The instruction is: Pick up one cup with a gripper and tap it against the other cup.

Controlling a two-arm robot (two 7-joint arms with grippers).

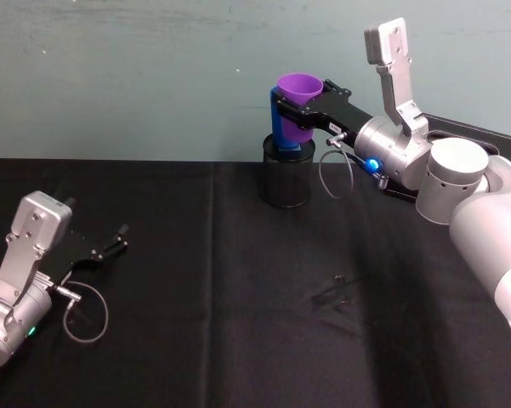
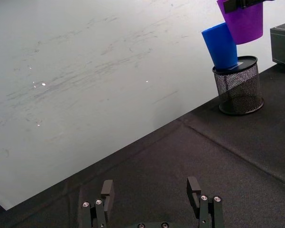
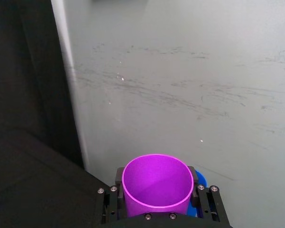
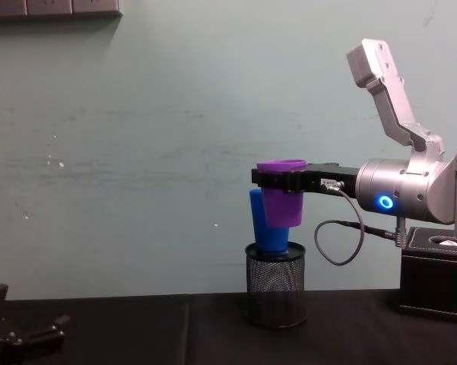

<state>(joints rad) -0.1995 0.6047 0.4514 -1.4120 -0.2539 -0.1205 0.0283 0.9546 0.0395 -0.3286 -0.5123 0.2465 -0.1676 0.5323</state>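
A tabletop (image 1: 238, 340) draped in matte black cloth is stretching across the scene in front of a pale, scuffed wall (image 4: 137, 152). The silver right arm (image 1: 391, 149), with its blue ring light (image 4: 385, 202) glowing, is reaching in level from the right side at the back. A black box (image 4: 433, 281) is sitting below it near the wall.

A black wire-mesh cylinder (image 1: 286, 178) is standing upright at the back of the tabletop. The blue cup (image 4: 268, 228), smooth tapered plastic, is resting on the cylinder's top.

The purple cup (image 4: 281, 205), glossy plastic with a wide round rim, is hanging in the air, mouth up, above the cylinder. The right end effector (image 4: 277, 179) is clamping it just below the rim, one black finger on each side. The purple cup is sitting right against the blue cup's upper side; actual contact cannot be told.

The left end effector (image 2: 149, 187) is resting low over the near left tabletop, fingers spread wide and holding nothing.
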